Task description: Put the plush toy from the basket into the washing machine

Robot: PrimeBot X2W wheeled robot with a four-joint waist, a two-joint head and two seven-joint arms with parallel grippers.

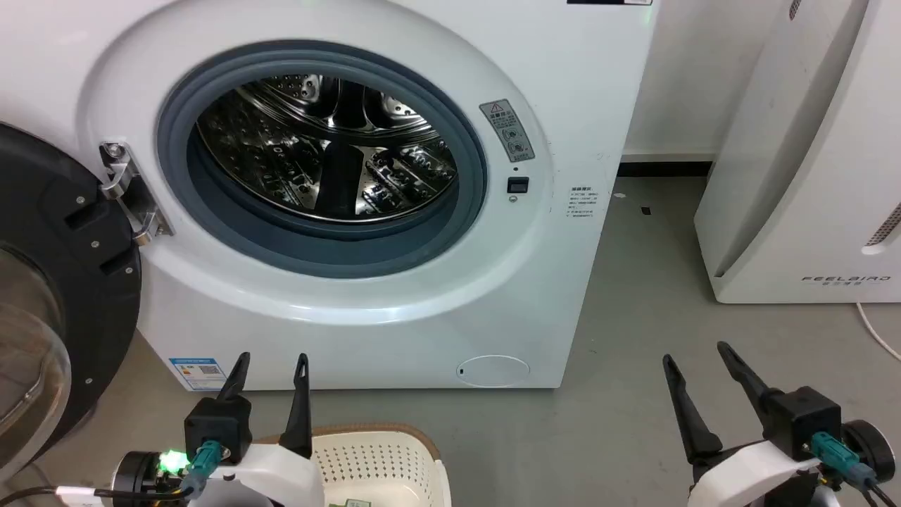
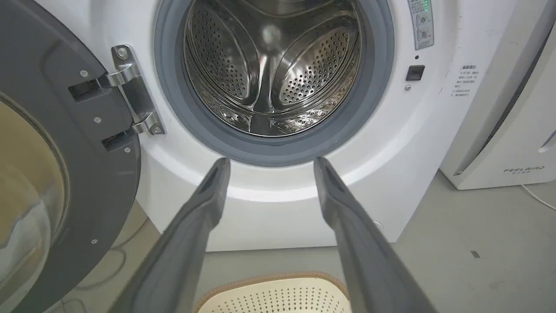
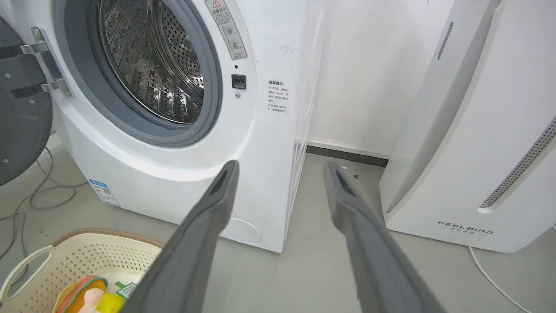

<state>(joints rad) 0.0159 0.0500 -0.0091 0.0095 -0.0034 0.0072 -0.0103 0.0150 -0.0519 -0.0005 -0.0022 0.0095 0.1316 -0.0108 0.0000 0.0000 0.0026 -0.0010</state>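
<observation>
The white washing machine (image 1: 394, 310) stands ahead with its black-framed glass door (image 1: 49, 310) swung open to the left, baring the grey seal and steel drum (image 1: 331, 151). On the floor before it sits the cream basket (image 1: 380, 458) with a brown rim. In the right wrist view the plush toy (image 3: 84, 295), orange, peach and yellow with a green-white tag, lies inside the basket (image 3: 82, 256). My left gripper (image 1: 271, 362) hovers open above the basket's far rim, empty. My right gripper (image 1: 697, 352) is open and empty over bare floor to the right.
A plain white appliance (image 1: 809, 176) with grey lettering stands at the right, a white cord (image 1: 876, 327) trailing from it. Grey cables (image 3: 34, 191) lie on the floor under the open door. Grey floor runs between the two appliances.
</observation>
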